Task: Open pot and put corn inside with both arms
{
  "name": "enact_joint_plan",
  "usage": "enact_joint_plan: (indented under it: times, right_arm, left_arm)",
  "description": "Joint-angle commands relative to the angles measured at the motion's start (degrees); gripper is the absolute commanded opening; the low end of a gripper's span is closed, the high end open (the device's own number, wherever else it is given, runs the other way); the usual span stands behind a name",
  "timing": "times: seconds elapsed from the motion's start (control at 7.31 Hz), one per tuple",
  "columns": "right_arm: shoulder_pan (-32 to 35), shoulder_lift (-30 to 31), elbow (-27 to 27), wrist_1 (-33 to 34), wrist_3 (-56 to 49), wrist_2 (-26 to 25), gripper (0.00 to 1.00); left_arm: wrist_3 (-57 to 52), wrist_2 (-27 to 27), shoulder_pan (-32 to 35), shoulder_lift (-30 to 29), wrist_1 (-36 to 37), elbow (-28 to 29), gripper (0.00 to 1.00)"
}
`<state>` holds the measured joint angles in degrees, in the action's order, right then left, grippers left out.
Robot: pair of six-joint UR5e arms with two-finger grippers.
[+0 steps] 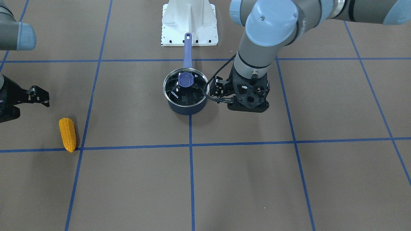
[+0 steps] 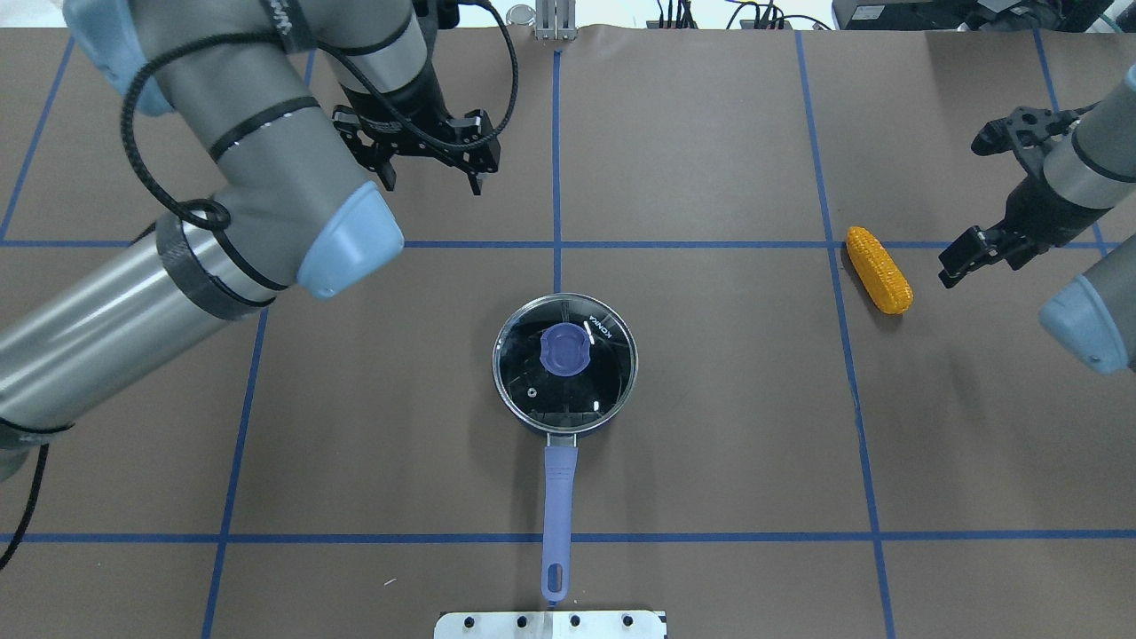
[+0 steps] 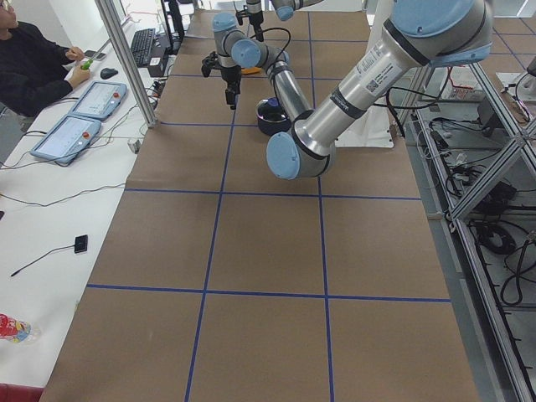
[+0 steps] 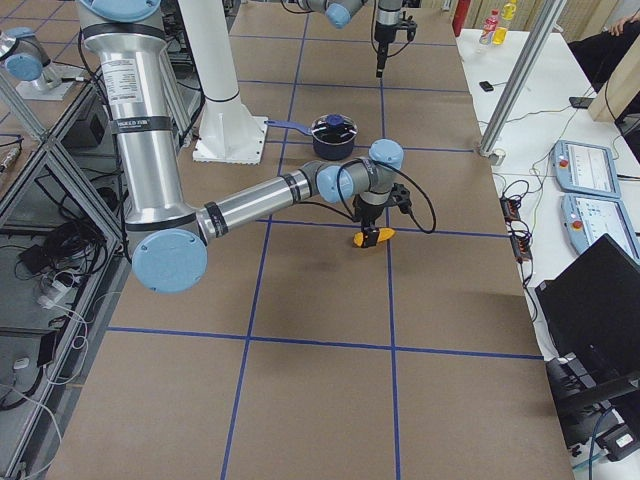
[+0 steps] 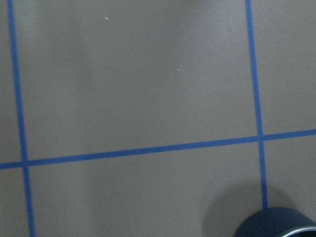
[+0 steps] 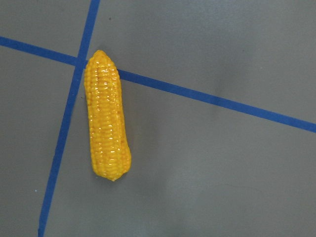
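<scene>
Lid [image 2: 565, 351] on pot [image 1: 188, 109]; corn [image 2: 879, 269] well right of pot, by right gripper [image 2: 978, 191]; left gripper [image 2: 432, 177] beyond pot; both jaws open, empty.

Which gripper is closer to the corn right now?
The right gripper, open just beside the corn. The left gripper hangs open on the other side of the pot, well away from the corn.
</scene>
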<state>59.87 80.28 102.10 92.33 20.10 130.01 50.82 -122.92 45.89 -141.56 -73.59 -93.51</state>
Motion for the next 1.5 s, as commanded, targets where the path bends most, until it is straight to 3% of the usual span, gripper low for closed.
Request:
enact_joint_plan:
  times: [0.0,0.14,0.82,0.96,1.23,1.37]
  right_arm:
    - [-2.2,-3.1,-2.2,0.0,2.4,-0.1,1.0]
    - [-2.6,-4.3,-3.8,0.0,2.4,-0.1,0.99]
    - [-4.9,-5.5,-6.7,-0.1,2.0,-0.5,0.99]
    - [-5.7,-5.0,-7.0,-1.4,2.0,-1.8,0.99]
    - [-5.8,-4.4,-12.0,-9.9,2.4,-1.8,0.99]
    - [-5.8,-4.7,-12.0,-10.2,2.4,-1.8,0.99]
  left_arm:
    - [2.8,2.2,-4.2,-2.0,-2.2,1.6,0.99]
    - [3.0,2.2,-5.0,-2.1,-5.6,3.4,0.99]
    - [3.6,3.8,-8.7,-1.9,-5.9,2.9,0.99]
    - [4.8,5.3,-9.8,-2.1,-6.0,2.9,0.99]
    - [5.5,5.8,-11.5,-2.1,-5.9,2.0,0.99]
    - [8.3,7.5,-12.4,-2.1,-6.0,1.8,0.99]
